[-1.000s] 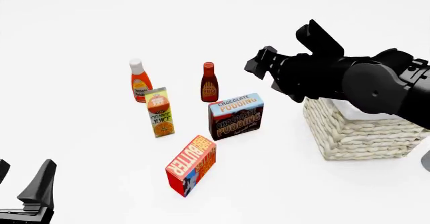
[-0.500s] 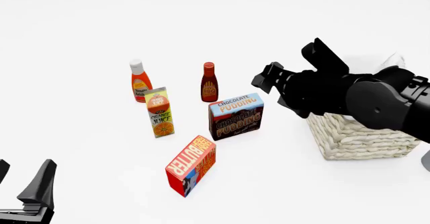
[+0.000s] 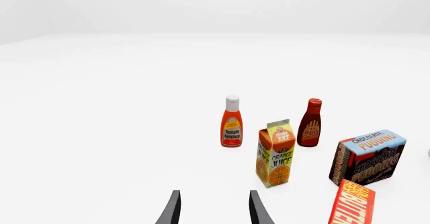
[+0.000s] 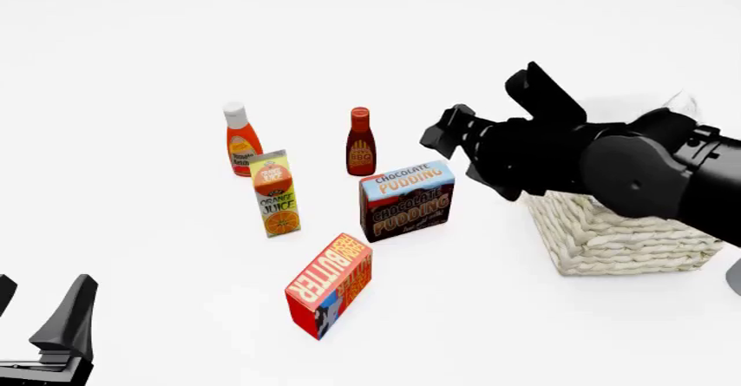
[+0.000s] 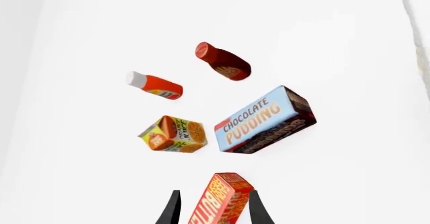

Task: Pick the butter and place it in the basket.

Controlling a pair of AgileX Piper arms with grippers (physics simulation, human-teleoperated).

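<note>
The butter (image 4: 330,284), a red carton with white lettering, stands on the table in front of the other cartons. It also shows in the left wrist view (image 3: 353,204) and in the right wrist view (image 5: 218,199). The woven basket (image 4: 626,225) stands at the right, partly hidden by my right arm. My right gripper (image 4: 481,108) is open and empty. It hovers above the table left of the basket, high above the butter and to its right. In the right wrist view the butter appears between the open fingers (image 5: 173,206). My left gripper (image 4: 41,312) is open and empty at the near left corner.
A chocolate pudding box (image 4: 407,199) stands just behind the butter. An orange juice carton (image 4: 276,193), a ketchup bottle (image 4: 241,140) and a BBQ sauce bottle (image 4: 360,141) stand further back. The left wrist view shows the juice carton (image 3: 275,153) ahead of the open gripper (image 3: 215,204).
My right gripper dipped right toward the basket, then swung back left and up to nearly where it was. The left arm and all objects have not moved.
</note>
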